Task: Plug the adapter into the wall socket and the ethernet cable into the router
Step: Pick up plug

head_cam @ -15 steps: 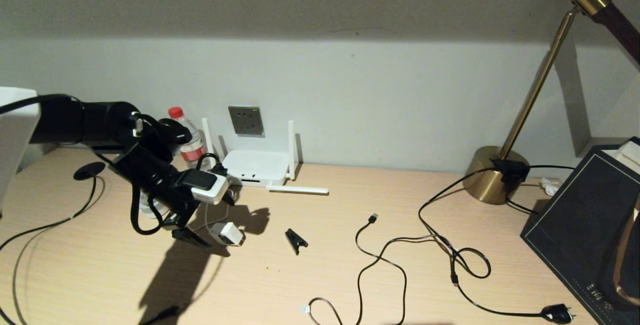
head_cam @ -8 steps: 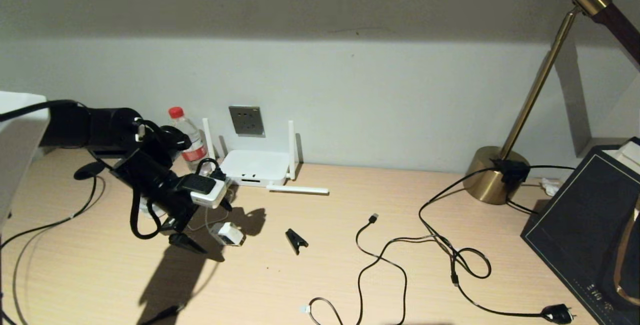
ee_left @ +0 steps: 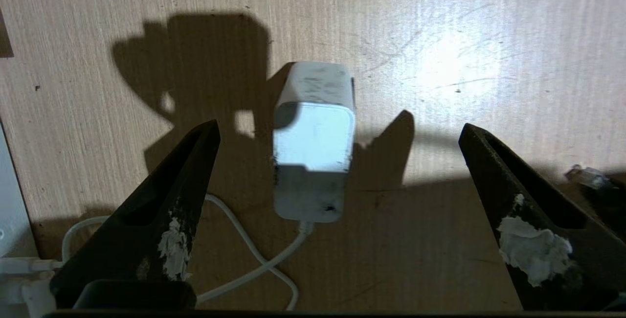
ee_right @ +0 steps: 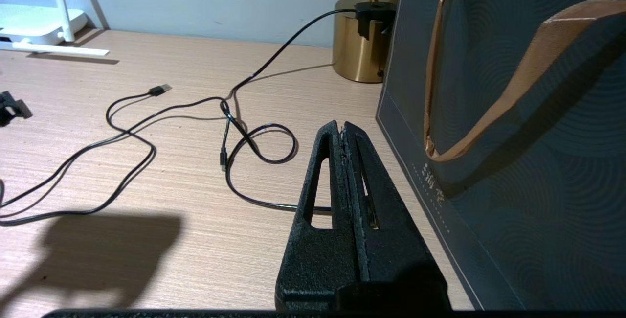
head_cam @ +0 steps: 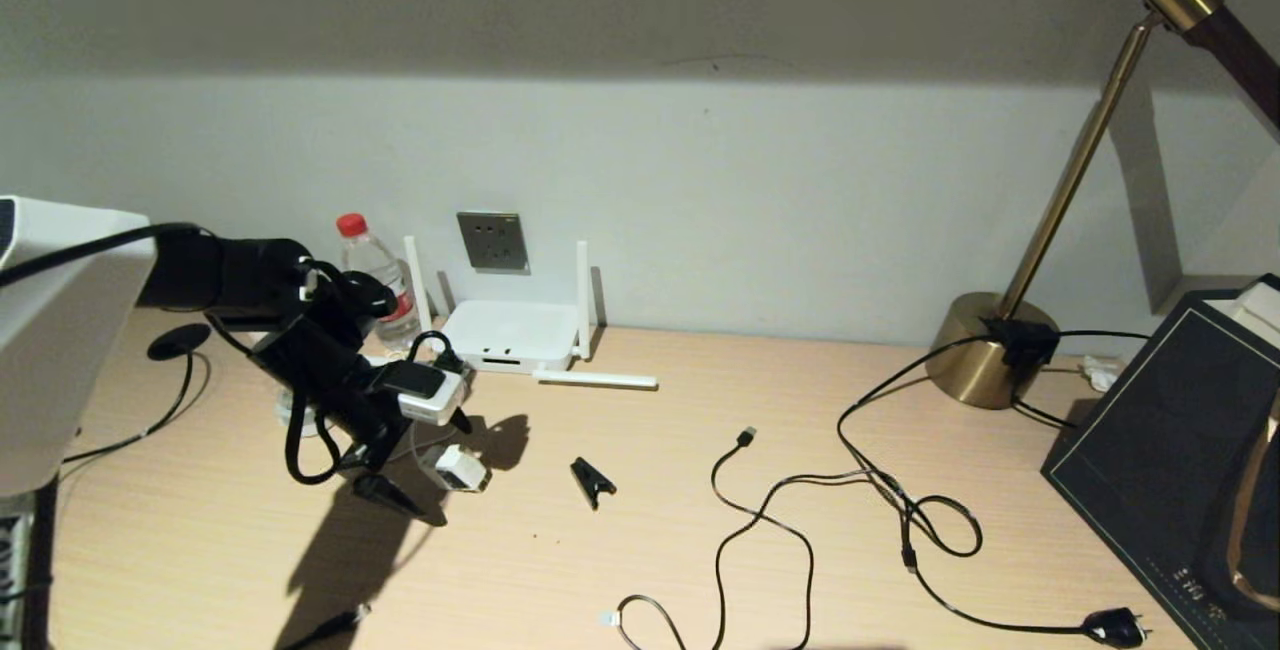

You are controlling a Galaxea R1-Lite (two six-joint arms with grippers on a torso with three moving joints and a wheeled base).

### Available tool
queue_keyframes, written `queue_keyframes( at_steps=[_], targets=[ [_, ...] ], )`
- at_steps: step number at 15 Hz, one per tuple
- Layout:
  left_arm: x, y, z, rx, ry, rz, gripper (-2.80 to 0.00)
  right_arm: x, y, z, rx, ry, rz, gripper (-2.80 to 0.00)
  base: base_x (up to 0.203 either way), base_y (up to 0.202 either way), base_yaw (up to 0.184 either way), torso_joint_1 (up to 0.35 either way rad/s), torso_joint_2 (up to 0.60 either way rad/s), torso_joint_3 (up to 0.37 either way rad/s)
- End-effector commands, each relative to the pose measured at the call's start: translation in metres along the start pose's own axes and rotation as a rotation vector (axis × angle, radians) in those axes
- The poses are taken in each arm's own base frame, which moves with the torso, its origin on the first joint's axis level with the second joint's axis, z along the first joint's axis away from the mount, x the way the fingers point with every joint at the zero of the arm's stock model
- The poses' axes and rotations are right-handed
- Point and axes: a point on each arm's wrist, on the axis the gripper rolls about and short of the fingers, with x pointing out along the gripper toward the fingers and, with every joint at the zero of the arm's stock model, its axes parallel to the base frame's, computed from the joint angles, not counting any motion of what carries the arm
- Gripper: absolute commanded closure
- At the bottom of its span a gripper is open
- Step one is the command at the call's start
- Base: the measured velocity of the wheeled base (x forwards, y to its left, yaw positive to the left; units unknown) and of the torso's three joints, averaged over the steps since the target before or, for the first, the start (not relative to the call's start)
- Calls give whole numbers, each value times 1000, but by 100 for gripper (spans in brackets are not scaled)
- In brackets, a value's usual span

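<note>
The adapter (head_cam: 460, 470), a white cube on a thin white cord, lies on the desk left of centre. My left gripper (head_cam: 425, 457) hangs just above it, open; in the left wrist view the adapter (ee_left: 313, 147) sits between the two spread black fingers, nearer one of them, and the gripper (ee_left: 337, 129) touches nothing. The grey wall socket (head_cam: 492, 241) is on the wall behind the white router (head_cam: 512, 333). A thin black cable with a pale tip (head_cam: 608, 619), apparently the ethernet cable, lies at the desk's front edge. My right gripper (ee_right: 341, 126) is shut and empty, out of the head view.
A water bottle (head_cam: 375, 275) stands left of the router, and one antenna (head_cam: 598, 380) lies flat. A black clip (head_cam: 592, 481), a USB-tipped cable (head_cam: 745, 437) and a chunky black plug (head_cam: 1115, 627) lie on the desk. A brass lamp base (head_cam: 990, 350) and dark bag (head_cam: 1170, 450) are right.
My left arm has shifted a little to the right and down, bringing the open gripper closer over the adapter. The adapter and cables have not moved.
</note>
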Motion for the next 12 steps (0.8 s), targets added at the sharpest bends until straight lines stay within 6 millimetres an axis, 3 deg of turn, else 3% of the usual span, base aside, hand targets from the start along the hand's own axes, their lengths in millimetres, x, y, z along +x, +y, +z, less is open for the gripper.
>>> queue_keyframes(
  at_steps=[1,12],
  targets=[
    [8,4,-4,4,-3,-12,-280,2,0,-10,0,36,1,0,0,0,0,0,0,0],
    [11,6,-3,-44,-6,-14,-280,2,0,-10,0,36,1,0,0,0,0,0,0,0]
  ],
)
